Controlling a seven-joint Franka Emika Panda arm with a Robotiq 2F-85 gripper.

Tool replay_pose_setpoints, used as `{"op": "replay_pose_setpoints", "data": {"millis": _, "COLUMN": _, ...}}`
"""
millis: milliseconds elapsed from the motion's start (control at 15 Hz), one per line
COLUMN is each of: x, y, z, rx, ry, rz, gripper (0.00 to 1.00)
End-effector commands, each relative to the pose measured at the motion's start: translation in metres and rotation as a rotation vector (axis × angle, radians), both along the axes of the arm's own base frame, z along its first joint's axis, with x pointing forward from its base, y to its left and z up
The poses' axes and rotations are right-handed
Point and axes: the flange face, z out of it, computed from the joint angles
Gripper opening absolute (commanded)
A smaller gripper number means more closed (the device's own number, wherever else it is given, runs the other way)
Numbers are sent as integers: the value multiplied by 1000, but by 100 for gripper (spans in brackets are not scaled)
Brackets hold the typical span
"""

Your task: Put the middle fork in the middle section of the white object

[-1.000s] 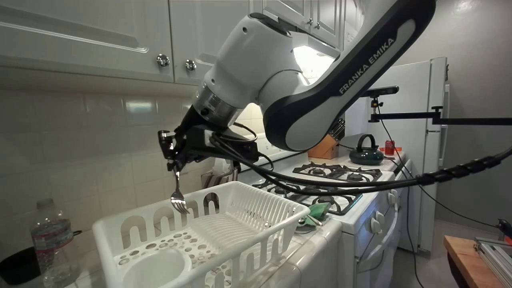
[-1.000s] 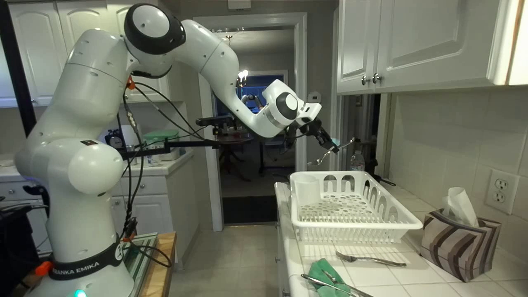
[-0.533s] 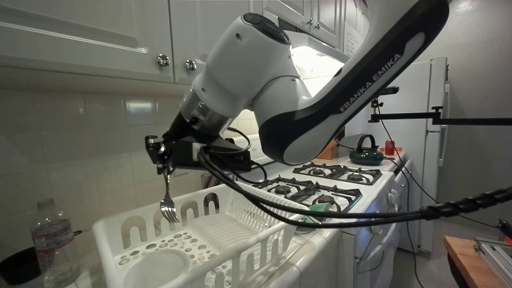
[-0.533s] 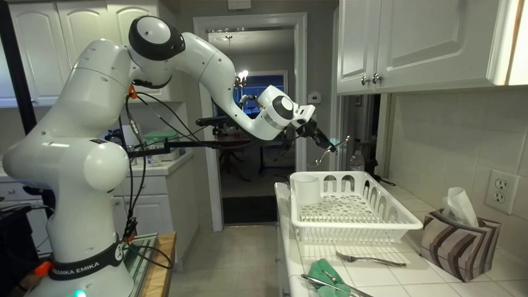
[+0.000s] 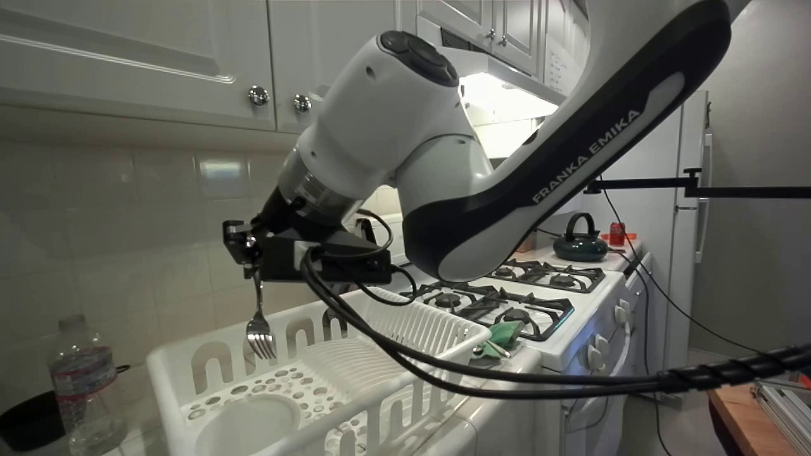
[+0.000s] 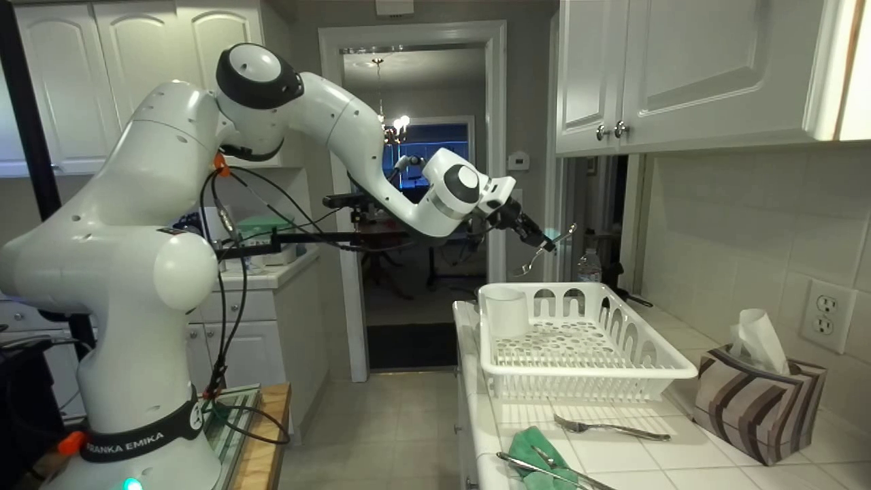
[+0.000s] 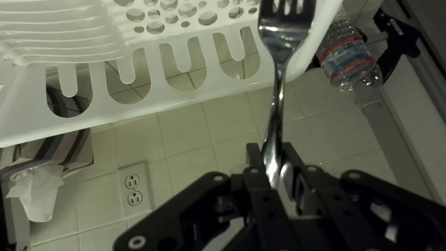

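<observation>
Tiled wall [image 7: 188,174] behind, fork [image 7: 277,94] between jaws.

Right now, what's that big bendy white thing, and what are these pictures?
That's a white and black robot arm. Two views come from cameras standing away from it; another comes from its wrist, where things look upside down. Its black pinching tool grips a shiny metal fork by the handle, in the air, not yet inside the white plastic dish rack. The rack stands on the white tiled counter, with another metal fork, a green cloth with metal cutlery on it, and a brown striped tissue box.
</observation>
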Motion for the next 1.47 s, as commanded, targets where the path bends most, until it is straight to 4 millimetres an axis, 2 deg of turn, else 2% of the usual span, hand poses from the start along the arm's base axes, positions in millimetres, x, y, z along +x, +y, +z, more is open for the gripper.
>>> {"op": "replay_pose_setpoints", "data": {"millis": 0, "x": 4, "y": 7, "z": -7, "rx": 18, "ry": -26, "rz": 4, "gripper": 4}}
{"op": "replay_pose_setpoints", "data": {"millis": 1400, "x": -3, "y": 28, "z": -55, "rx": -36, "ry": 29, "rz": 77, "gripper": 4}}
